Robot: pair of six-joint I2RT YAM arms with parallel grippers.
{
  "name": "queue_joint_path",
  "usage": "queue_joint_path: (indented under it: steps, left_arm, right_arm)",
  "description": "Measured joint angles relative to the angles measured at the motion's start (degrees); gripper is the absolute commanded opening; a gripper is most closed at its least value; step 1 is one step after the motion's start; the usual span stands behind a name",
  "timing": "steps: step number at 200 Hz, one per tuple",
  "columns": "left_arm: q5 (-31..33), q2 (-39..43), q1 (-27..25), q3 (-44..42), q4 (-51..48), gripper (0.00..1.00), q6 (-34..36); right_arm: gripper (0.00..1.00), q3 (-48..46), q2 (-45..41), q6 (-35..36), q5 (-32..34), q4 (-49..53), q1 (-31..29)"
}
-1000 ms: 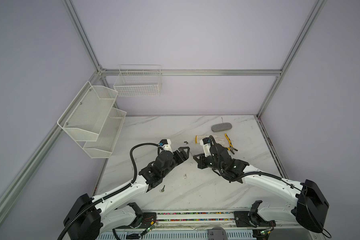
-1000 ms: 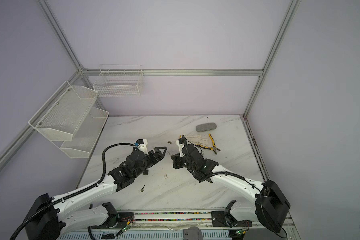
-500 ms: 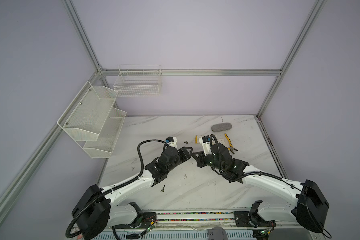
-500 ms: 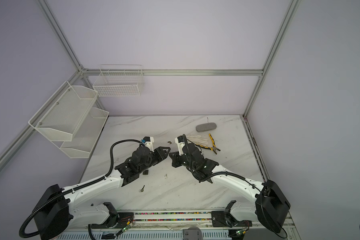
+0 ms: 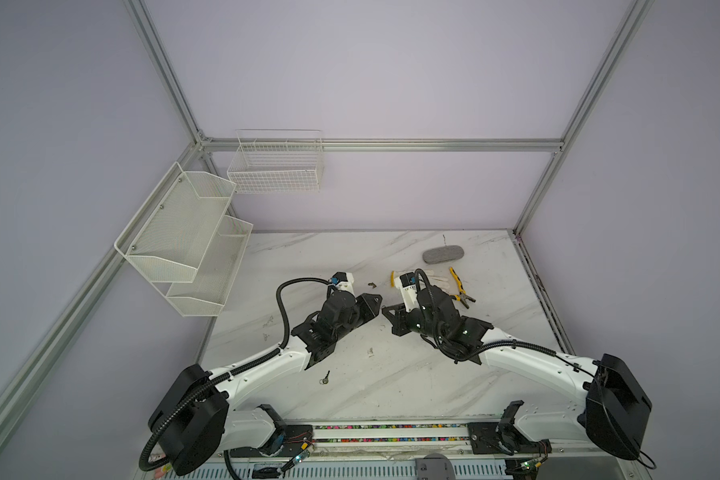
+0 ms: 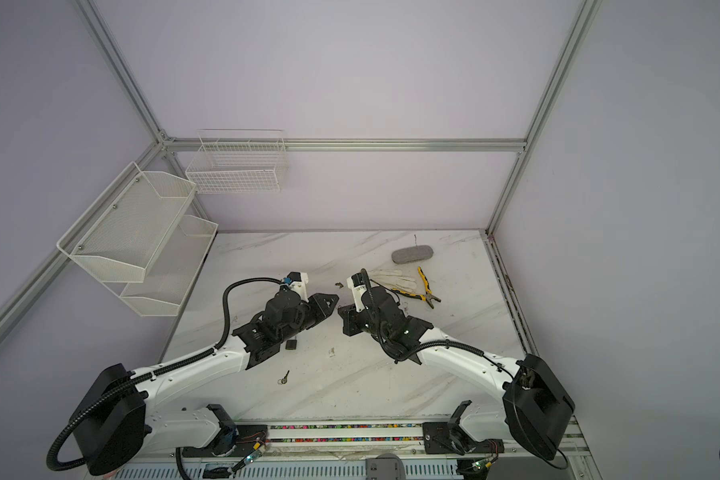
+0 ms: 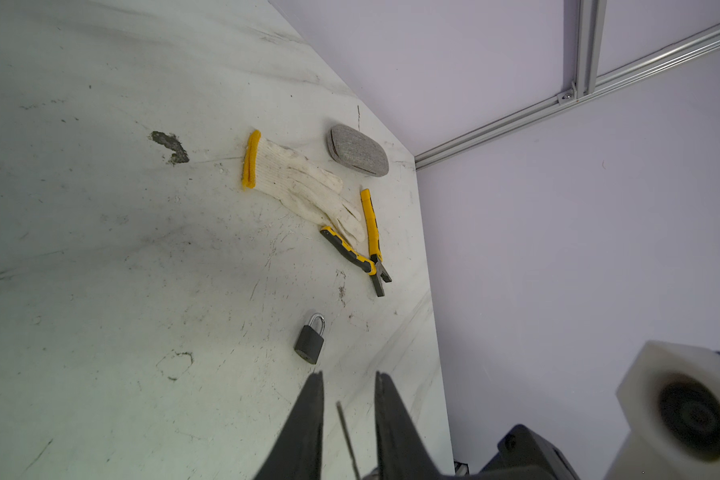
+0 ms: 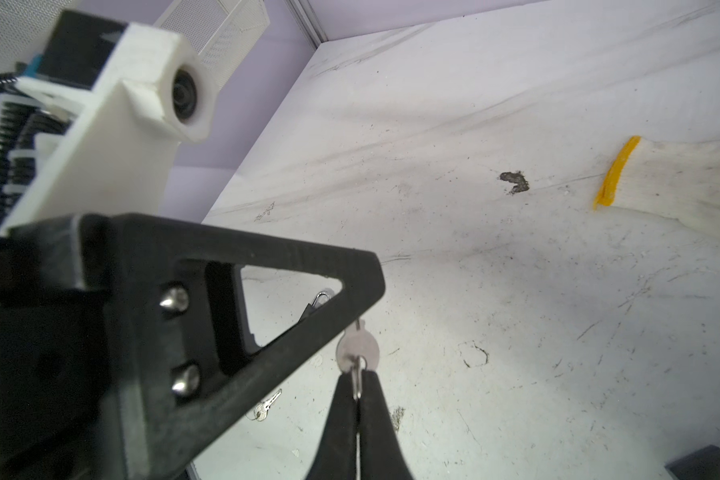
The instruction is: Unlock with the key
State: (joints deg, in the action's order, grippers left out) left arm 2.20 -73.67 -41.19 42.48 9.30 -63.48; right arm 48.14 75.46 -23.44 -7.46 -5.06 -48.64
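**Two keys, one padlock**

Top views: left end effector and right end effector stand tip to tip above the table. One loose key lies near the front, and one dark padlock shows beside the left arm in a top view.

Right wrist: the right tips pinch the held key by its bow — the blade tip is hidden behind a left finger.

Left wrist: fingers narrowly spread around that key's thin edge. Beyond lie the padlock, one glove, one pliers and one pad.

The table is white with grey veins and dark scuffs. Past the black left claw lie a dark grey padlock with silver shackle, then yellow-and-black pliers, a cream glove with yellow cuff, and a grey pouch. The key at the black right claw is silver.
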Motion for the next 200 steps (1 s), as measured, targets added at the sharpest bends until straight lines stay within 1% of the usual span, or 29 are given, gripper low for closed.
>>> queue_joint_path:
  steps: [5, 19, 39, 76, 91, 104, 111, 123, 130, 152, 163, 182, 200]
  left_arm:
    - [-0.2, -0.3, 0.1, 0.1, -0.1, 0.21, 0.0]
    - [-0.8, -1.0, 0.3, 0.4, -0.3, 0.13, -0.1]
    - [-1.7, -1.4, 0.7, 0.7, -0.2, 0.12, -0.5]
    - [-2.8, -1.5, 1.2, 0.8, 0.6, 0.00, -0.7]
    - [-3.3, -1.5, 1.5, 0.8, 0.5, 0.00, -0.7]
    - [-3.7, -1.5, 1.7, 0.8, 0.7, 0.00, -0.7]
    - [-4.0, -1.5, 1.9, 0.8, 0.8, 0.00, -0.6]
    - [-4.2, -1.5, 2.1, 0.8, 0.9, 0.00, -0.3]
    - [-4.1, -1.5, 2.3, 0.8, 0.9, 0.00, 0.1]
    - [-4.8, -1.5, 3.6, 0.8, 1.4, 0.00, 2.5]
    - [-6.0, -1.5, 4.6, 0.8, 2.7, 0.00, 4.7]
    - [-9.5, -1.5, 6.4, 0.8, 5.9, 0.00, 9.0]
    - [-13.7, -1.5, 7.6, 0.8, 9.4, 0.00, 13.3]
  right_arm:
    - [0.00, 0.0, 0.0, 0.0, 0.0, 0.0, 0.0]
    - [0.00, 0.1, 0.0, 0.2, 0.2, 0.1, 0.0]
    - [0.00, 0.1, 0.0, 0.2, 0.2, 0.5, 0.0]
    - [0.00, 0.2, 0.7, 0.4, 0.3, 0.6, 0.0]
    - [0.00, 0.2, 0.7, 0.5, 0.4, 0.6, 0.0]
    - [0.08, 0.2, 0.7, 0.6, 0.6, 0.6, 0.0]
    - [0.14, 0.3, 0.7, 0.7, 0.7, 0.6, 0.0]
    - [0.32, 0.3, 0.7, 0.2, 0.9, 0.7, 0.0]
    - [0.37, 0.3, 0.7, 0.1, 1.0, 0.7, 0.0]
    - [0.48, 0.4, -0.1, -0.3, -0.1, 1.1, 0.9]
    - [0.50, 0.4, -1.0, -0.7, -1.9, 1.2, 2.2]
    - [0.54, 0.5, -3.3, -2.0, -7.4, 1.1, 6.7]
    - [0.54, 0.5, -5.4, -3.4, -14.2, 0.4, 11.8]
